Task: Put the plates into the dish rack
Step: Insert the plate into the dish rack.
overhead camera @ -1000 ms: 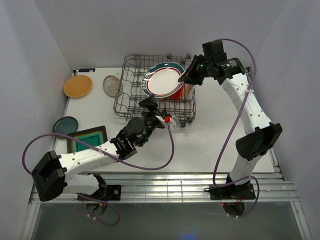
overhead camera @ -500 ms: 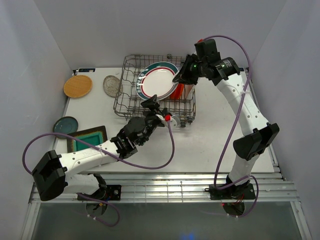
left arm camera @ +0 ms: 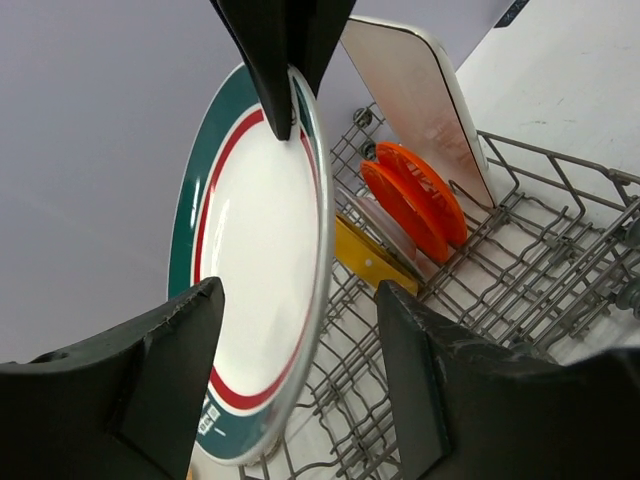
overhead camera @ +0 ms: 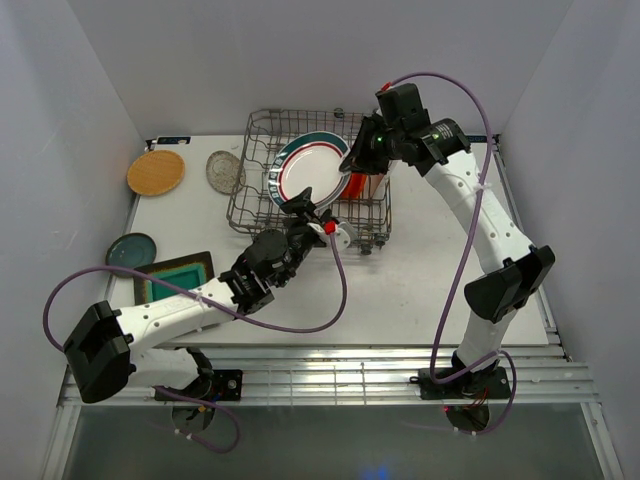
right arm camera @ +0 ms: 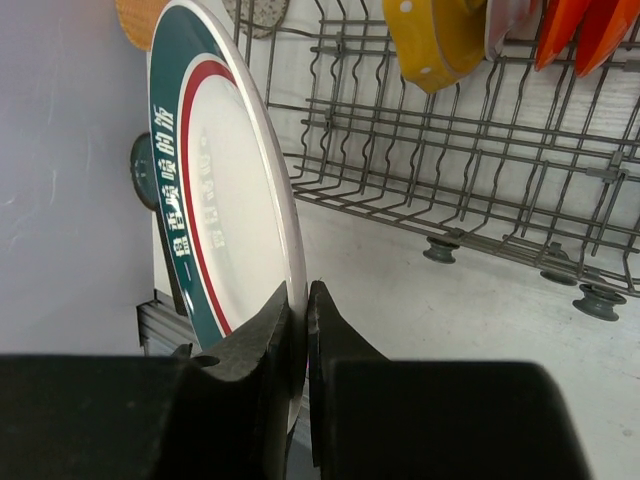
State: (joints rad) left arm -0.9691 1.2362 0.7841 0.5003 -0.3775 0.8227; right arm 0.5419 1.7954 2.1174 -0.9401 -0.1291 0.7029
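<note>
Rim grip only: right claw (right arm camera: 298,300) clamped on white green-rimmed plate (overhead camera: 310,172), held on edge above dish rack (overhead camera: 250,200), not seated in tines. Left claw (left arm camera: 298,310) jaws apart, straddling lower edge. Likely risk: plate pivots in thin pinch, slips, strikes tines.

Left claw (overhead camera: 303,210) jaws apart, right claw (overhead camera: 360,158) pinched tight, both arms stretched forward

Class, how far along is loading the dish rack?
Racked: white rectangular plate, orange-red plate, yellow plate. In hand: right gripper pinches the green-rimmed plate over the dish rack; open left gripper straddles its rim. Left on the table: wooden plate, greyish plate, dark teal plate, square teal plate.
</note>
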